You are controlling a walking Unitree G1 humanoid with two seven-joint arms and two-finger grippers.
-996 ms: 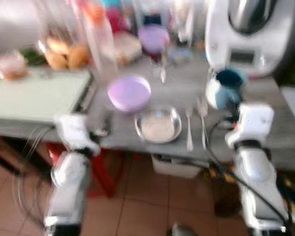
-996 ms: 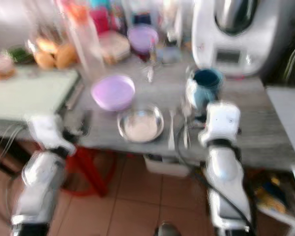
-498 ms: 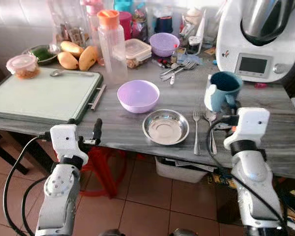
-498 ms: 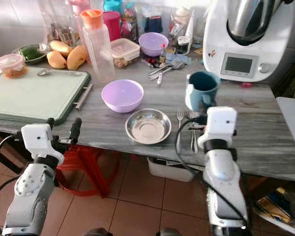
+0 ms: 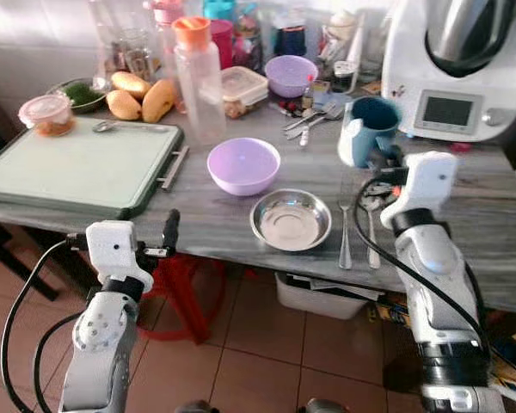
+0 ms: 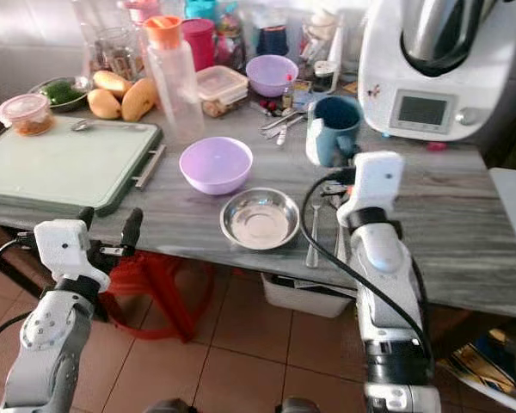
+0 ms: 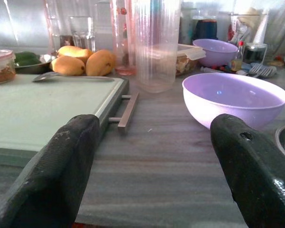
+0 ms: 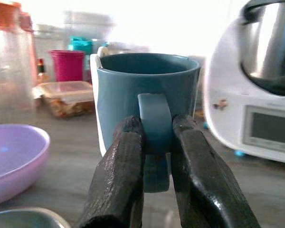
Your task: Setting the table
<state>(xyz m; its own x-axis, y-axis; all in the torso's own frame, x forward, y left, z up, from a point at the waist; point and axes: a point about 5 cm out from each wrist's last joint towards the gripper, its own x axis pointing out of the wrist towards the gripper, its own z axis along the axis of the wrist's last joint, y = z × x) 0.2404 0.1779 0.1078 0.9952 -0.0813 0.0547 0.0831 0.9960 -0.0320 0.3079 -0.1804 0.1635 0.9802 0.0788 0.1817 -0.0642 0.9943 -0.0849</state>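
Observation:
My right gripper (image 8: 156,137) is shut on the handle of a teal mug (image 5: 370,127), which is upright over the grey table (image 5: 206,225) just behind a fork (image 5: 345,232) and spoon (image 5: 371,239). The mug is lifted clear of the table. A steel plate (image 5: 291,219) lies left of the cutlery, with a purple bowl (image 5: 243,165) behind it. My left gripper (image 7: 156,175) is open at the table's front edge, pointing just left of the bowl (image 7: 235,97), with nothing between its fingers.
A green cutting board (image 5: 69,168) takes up the table's left side. A tall clear bottle (image 5: 198,82), mangoes (image 5: 142,96), a second purple bowl (image 5: 291,76) and containers crowd the back. A white kitchen machine (image 5: 456,64) stands back right. A red stool (image 5: 185,284) sits under the table.
My right gripper has carried the teal mug to the left and farther back from the table's front edge. The blur of walking is gone. The left gripper stays at the front edge.

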